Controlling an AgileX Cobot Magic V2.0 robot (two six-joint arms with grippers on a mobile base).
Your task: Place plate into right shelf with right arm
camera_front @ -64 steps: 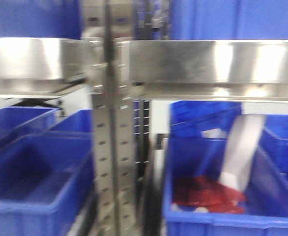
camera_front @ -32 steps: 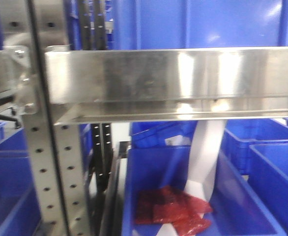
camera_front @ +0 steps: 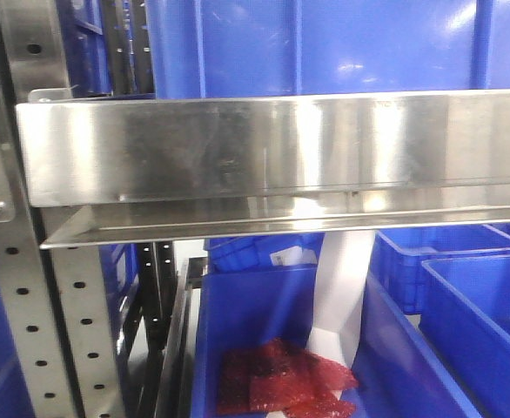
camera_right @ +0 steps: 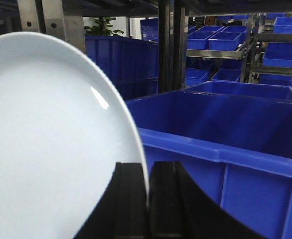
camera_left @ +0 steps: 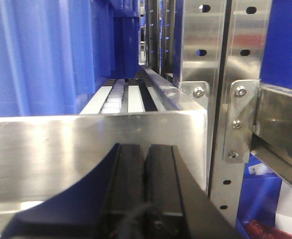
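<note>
Right shelf [camera_front: 281,148]: a bright steel rail spans the front view. A large blue bin [camera_front: 325,43] sits above it and a perforated upright [camera_front: 29,305] stands at its left. Below the rail, a lower bin [camera_front: 246,322] holds red packets [camera_front: 281,387] and a white strip [camera_front: 342,287] standing on end.

Plate [camera_right: 46,139]: not on the shelf. It is carried on edge and fills the left of the right wrist view, with an open bin [camera_right: 225,134] just beside it.

Right gripper [camera_right: 147,199]: fingers nipped onto the plate's rim, leaving only a narrow gap. Left gripper [camera_left: 146,169]: fingers pressed together with nothing between them, close before a steel rail.

Assessment: transport stage; placement not yet made. The hold is on the rim alone, so the plate could pivot. Recommend slow travel that clears the bin wall with margin, and lowering until the plate is supported before the fingers part. The glazed surface looks slick.

Surroundings: steel surfaces are reflective. Further racks [camera_right: 265,45] of blue bins stand behind, with a plant [camera_right: 103,25] at the rear.
</note>
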